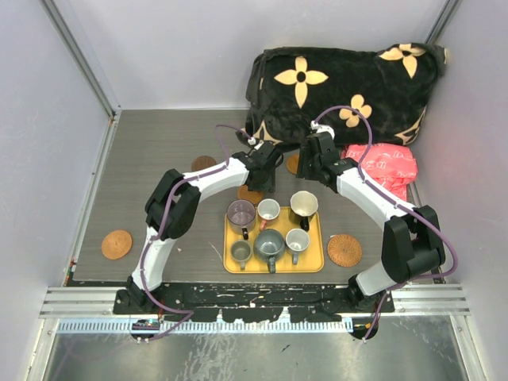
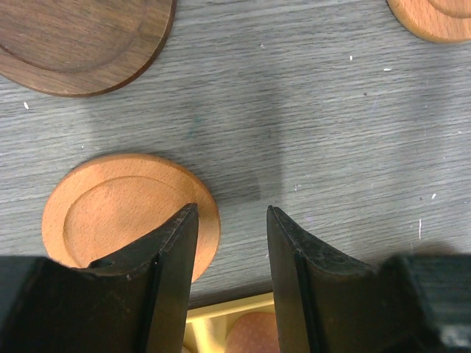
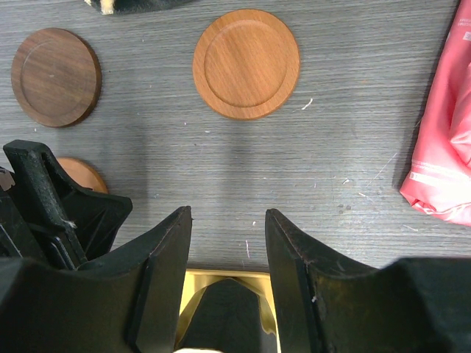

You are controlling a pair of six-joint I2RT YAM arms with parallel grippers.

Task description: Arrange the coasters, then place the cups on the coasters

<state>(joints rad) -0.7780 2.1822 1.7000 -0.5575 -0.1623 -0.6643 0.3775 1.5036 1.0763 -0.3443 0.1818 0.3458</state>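
Observation:
Six cups stand on the yellow tray (image 1: 317, 255): purple (image 1: 240, 213), white with a pink handle (image 1: 269, 209), black (image 1: 303, 205), olive (image 1: 240, 251) and two grey (image 1: 268, 244). Beyond the tray's far edge both grippers hover over the table. My left gripper (image 2: 232, 213) is open and empty, its left finger over the edge of an orange-brown coaster (image 2: 125, 213). A dark brown coaster (image 2: 81, 44) lies farther out. My right gripper (image 3: 228, 217) is open and empty over bare table, short of another orange-brown coaster (image 3: 246, 62). Wicker coasters lie at the left (image 1: 117, 244) and right (image 1: 344, 249).
A black blanket with tan flowers (image 1: 341, 83) fills the back right, with a pink-red packet (image 3: 449, 132) beside it. The left gripper's body (image 3: 51, 213) sits close to the left of my right gripper. Walls close in the table on three sides.

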